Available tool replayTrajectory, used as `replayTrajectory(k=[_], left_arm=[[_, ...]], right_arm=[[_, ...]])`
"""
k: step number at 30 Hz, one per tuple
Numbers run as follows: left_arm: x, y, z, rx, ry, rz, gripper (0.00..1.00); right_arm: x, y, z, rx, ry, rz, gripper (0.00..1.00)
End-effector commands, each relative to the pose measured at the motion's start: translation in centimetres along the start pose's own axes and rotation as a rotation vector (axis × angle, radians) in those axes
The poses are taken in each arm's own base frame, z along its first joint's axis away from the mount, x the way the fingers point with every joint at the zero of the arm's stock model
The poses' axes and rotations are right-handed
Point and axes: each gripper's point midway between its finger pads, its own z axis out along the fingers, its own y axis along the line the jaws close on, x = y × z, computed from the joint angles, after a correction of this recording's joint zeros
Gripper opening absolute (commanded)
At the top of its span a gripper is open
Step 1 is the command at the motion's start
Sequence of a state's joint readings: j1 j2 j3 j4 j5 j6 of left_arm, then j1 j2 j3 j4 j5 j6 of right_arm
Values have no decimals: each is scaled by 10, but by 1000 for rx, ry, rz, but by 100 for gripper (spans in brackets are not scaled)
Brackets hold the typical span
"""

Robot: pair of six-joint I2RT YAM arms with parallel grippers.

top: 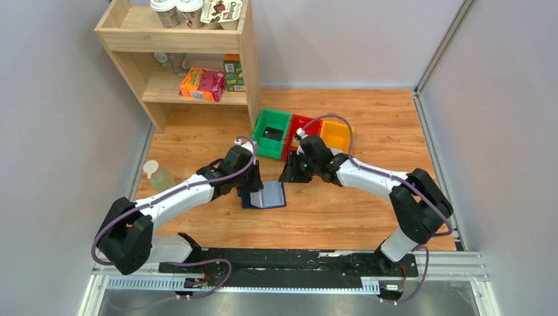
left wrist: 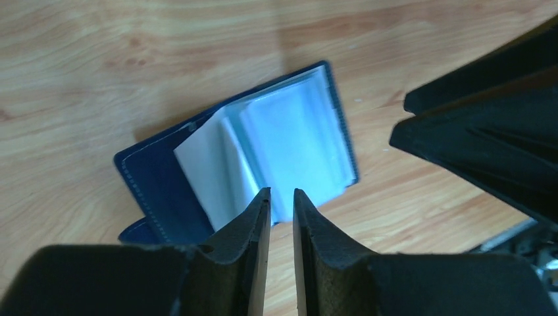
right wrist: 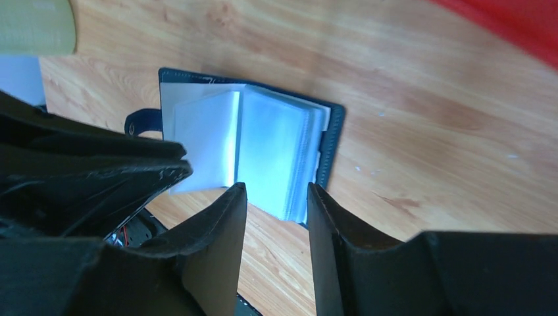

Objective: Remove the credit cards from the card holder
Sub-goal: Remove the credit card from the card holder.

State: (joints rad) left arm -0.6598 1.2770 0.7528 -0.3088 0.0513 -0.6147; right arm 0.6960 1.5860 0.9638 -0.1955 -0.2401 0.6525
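Open card holder [top: 266, 195] mid table [top: 368, 217], sleeves up for picking.
My left tool [left wrist: 281, 197] hung nearly closed, my right tool [right wrist: 276, 191] half open, both empty, either side.

The left arm [top: 181, 194] and right arm [top: 368, 178] share white tubular links and bulky matt black joint housings [top: 131, 240], each trailed by a thin purple cable [top: 329, 117]. The left gripper [left wrist: 281, 197] and right gripper [right wrist: 276, 194] are black, their wedge-shaped fingers [left wrist: 243, 250] seemingly faced with pebbled rubber.

navy card holder [top: 271, 196], lying open flat, pale clear sleeves [left wrist: 289, 141] fanned upward
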Motion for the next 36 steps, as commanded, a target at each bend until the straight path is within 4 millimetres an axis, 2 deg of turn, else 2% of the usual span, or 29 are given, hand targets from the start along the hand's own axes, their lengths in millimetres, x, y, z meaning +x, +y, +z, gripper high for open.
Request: replayTrajectory(k=[1, 3, 9, 15, 23, 27, 31, 36], left_arm=[[11, 29, 10, -114, -10, -4, 25], [21, 39, 13, -146, 1, -15, 25], [54, 64, 20, -208, 47, -64, 24], [72, 69, 25, -196, 78, -111, 23], [79, 63, 31, -155, 106, -127, 22], [76, 61, 31, -147, 95, -127, 21], [75, 55, 31, -116, 98, -133, 21], [72, 50, 29, -95, 86, -141, 21]], right_arm=[[10, 27, 19, -96, 20, -5, 41], [18, 29, 26, -84, 41, -25, 42], [35, 19, 41, -12, 75, -36, 40], [44, 22, 47, -20, 100, -55, 38], [40, 29, 46, -36, 93, -60, 36], [34, 33, 43, -37, 78, -76, 43], [32, 31, 45, -20, 79, -86, 45], [33, 46, 47, -84, 103, -92, 49]])
